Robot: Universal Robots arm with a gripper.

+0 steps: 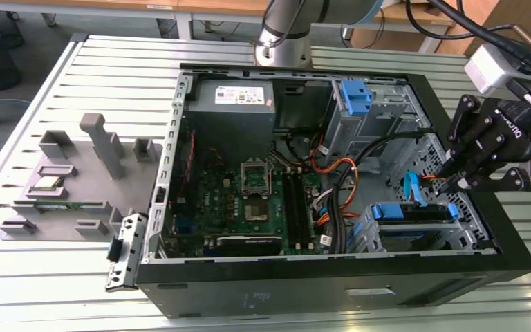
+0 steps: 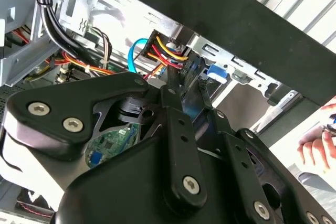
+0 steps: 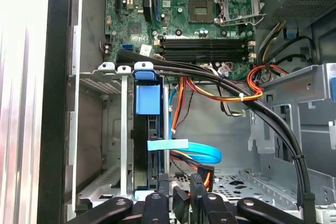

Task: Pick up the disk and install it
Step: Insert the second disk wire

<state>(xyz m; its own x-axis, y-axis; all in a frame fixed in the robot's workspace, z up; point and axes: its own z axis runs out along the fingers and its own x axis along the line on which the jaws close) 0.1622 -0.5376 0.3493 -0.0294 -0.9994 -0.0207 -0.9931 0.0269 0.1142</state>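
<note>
Your gripper (image 1: 458,181) hangs over the drive cage (image 1: 413,232) at the computer case's (image 1: 339,290) front corner, on the exterior view's right. The disk (image 3: 146,129), in its blue bracket, sits upright in the cage slot. The fingers are parted. Keep clear of the blue cable (image 3: 191,150) and press squarely.

Open black computer case (image 1: 339,273) lying on its side on the slatted metal surface (image 1: 108,66). Green motherboard (image 1: 247,200) sitting inside it, grey power supply box (image 1: 231,104) near the far wall. Orange and black cables (image 3: 220,90) running across the interior, light blue flat cable (image 3: 194,150) lying beside the drive cage (image 3: 113,129). Grey fixture tray (image 1: 72,180) with upright blocks sitting at the exterior view's left. A person's hand (image 2: 317,148) showing beyond the case.
</note>
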